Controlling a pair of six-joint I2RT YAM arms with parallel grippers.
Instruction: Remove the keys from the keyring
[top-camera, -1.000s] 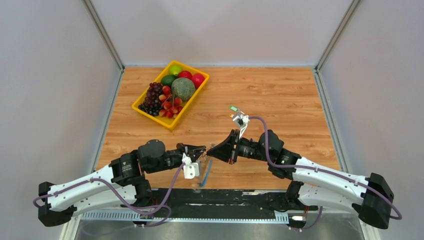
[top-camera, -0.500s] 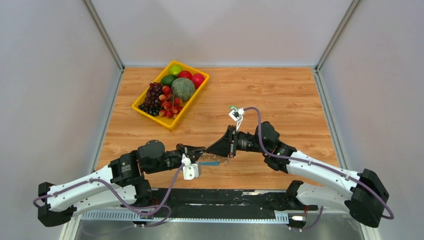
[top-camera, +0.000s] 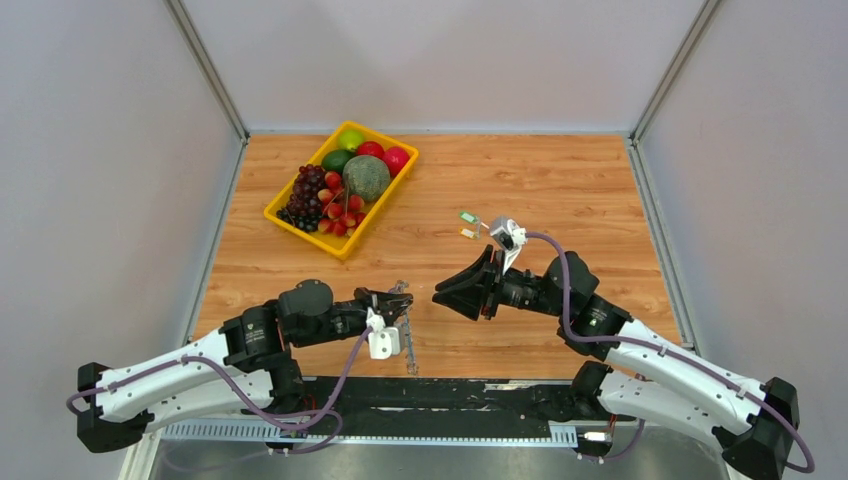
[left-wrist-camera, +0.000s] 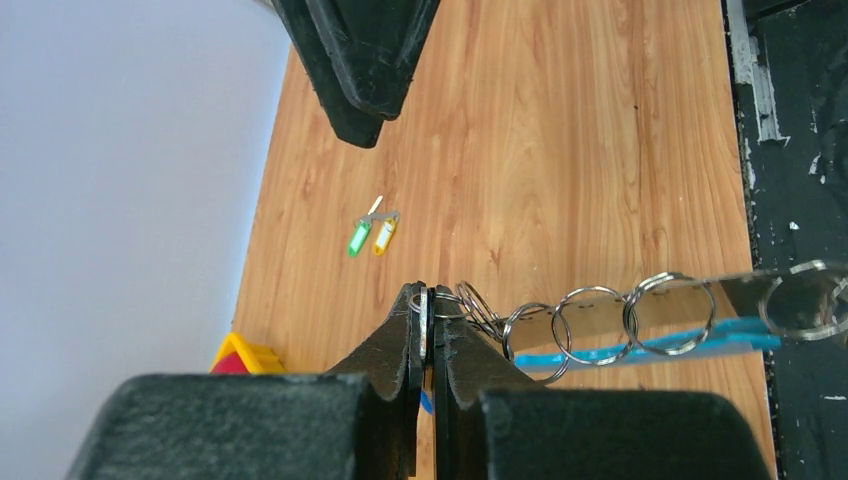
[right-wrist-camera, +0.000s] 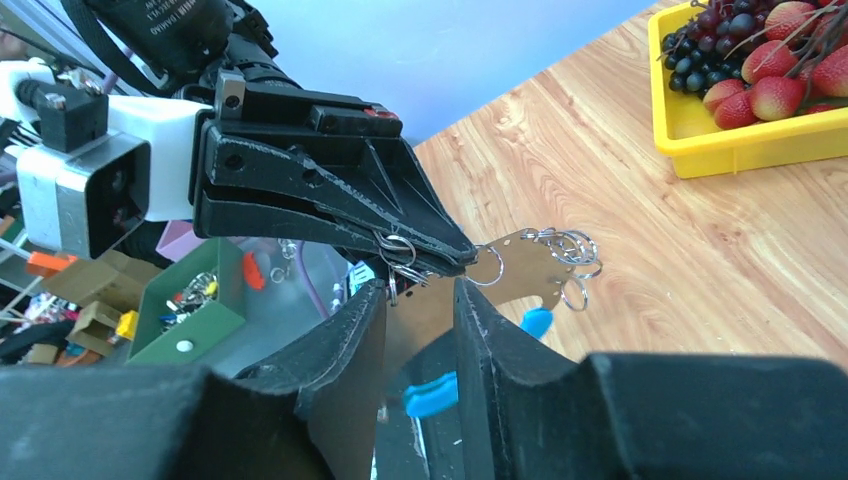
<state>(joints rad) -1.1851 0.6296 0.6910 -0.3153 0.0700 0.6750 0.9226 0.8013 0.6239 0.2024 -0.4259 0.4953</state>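
Yellow tray (top-camera: 305, 236) holds fruit (top-camera: 367, 177); left jaws pinch keyring (left-wrist-camera: 628, 318), right jaws gape empty.

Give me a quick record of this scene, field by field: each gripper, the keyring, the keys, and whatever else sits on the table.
left gripper: shut on an end ring of the keyring
right gripper: open, empty, facing the left gripper at close range
keyring: chain of rings with a blue strip, dangling from the left gripper
keys: green key and orange key lie side by side on the table, off the keyring
fruit tray: yellow, full, apart from both arms
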